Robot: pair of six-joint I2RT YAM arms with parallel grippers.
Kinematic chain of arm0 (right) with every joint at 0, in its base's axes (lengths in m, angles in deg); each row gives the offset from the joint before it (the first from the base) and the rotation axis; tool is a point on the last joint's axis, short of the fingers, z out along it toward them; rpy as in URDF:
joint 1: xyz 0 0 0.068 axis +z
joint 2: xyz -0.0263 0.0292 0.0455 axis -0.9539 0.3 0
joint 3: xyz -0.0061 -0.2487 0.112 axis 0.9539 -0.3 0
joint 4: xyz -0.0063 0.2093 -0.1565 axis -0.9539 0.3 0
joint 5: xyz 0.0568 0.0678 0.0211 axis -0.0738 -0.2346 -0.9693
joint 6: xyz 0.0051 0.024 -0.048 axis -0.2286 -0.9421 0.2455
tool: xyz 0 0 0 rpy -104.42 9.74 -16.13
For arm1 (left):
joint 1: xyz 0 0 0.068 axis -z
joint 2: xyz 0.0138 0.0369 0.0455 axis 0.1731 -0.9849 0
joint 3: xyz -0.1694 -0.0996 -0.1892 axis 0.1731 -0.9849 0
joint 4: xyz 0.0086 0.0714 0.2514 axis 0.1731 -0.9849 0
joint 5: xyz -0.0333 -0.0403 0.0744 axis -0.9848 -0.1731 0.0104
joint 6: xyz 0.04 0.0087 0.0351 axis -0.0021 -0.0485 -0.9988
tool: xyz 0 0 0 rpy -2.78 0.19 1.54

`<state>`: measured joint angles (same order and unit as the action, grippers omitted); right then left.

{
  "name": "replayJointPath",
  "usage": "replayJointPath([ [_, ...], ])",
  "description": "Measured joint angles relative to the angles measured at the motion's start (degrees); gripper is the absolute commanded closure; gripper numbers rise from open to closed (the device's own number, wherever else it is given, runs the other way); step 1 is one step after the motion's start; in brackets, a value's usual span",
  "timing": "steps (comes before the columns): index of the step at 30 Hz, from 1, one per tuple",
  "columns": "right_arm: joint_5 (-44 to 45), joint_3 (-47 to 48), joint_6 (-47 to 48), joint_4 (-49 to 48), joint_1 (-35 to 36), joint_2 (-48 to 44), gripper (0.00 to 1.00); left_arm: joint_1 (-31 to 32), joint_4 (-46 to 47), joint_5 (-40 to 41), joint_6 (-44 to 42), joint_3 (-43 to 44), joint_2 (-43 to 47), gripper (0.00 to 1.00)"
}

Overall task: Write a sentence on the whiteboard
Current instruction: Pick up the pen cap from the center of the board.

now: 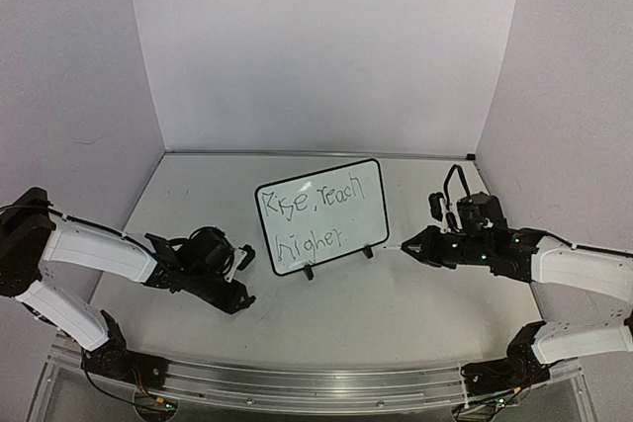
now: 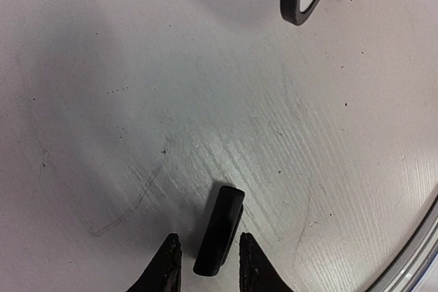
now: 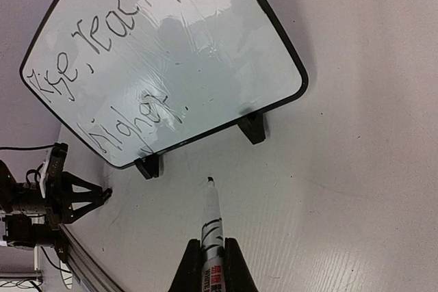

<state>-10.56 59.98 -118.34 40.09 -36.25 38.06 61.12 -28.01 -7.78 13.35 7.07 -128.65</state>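
The left gripper (image 2: 210, 252) hangs low over the table (image 2: 102, 100), its jaws standing a little apart on either side of a small black cap (image 2: 219, 234) that lies between the fingertips. The right gripper (image 3: 212, 256) is closed on a marker (image 3: 211, 220), whose tip sticks out ahead of the jaws. Just beyond that tip stands the whiteboard (image 3: 233, 66) on its two feet, the sentence (image 3: 137, 117) written across it in two lines.
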Motion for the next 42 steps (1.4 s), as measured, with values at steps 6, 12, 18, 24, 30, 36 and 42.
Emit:
replayJointPath([
  [6, 0.02, -0.31, -0.11, -0.04, 0.0, 0.0, 1.0, 1.22, -0.22, 1.79, 0.19, 0.09, -0.2, 0.8],
  [12, 0.04, -0.73, -0.13, -0.09, 0.0, -0.29, 1.0, 1.87, -0.38, 2.7, 0.28, 1.18, -1.47, 0.88],
  [18, -0.11, -0.87, -0.09, -0.07, 0.0, -1.17, 1.0, 3.21, -0.29, 3.51, 0.87, 2.16, -2.32, 1.0],
  [24, -3.65, -0.79, 0.8, -0.03, 0.0, -1.48, 1.0, 5.78, -0.21, 3.9, 1.48, 1.64, -1.62, 1.0],
  [30, -16.03, 1.9, 2.92, 0.19, 0.0, 1.1, 1.0, 12.92, 3.17, 3.74, 2.85, -1.43, 2.41, 1.0],
  [36, -31.38, 5.39, 3.79, -0.15, 0.53, 8.19, 1.0, 19.51, 10.58, 4.49, 3.77, -1.11, 4.03, 1.0],
  [42, -40.75, 7.27, 4.13, 0.09, 3.2, 12.93, 1.0, 22.42, 13.88, 5.51, 3.63, 0.66, 4.03, 1.0],
])
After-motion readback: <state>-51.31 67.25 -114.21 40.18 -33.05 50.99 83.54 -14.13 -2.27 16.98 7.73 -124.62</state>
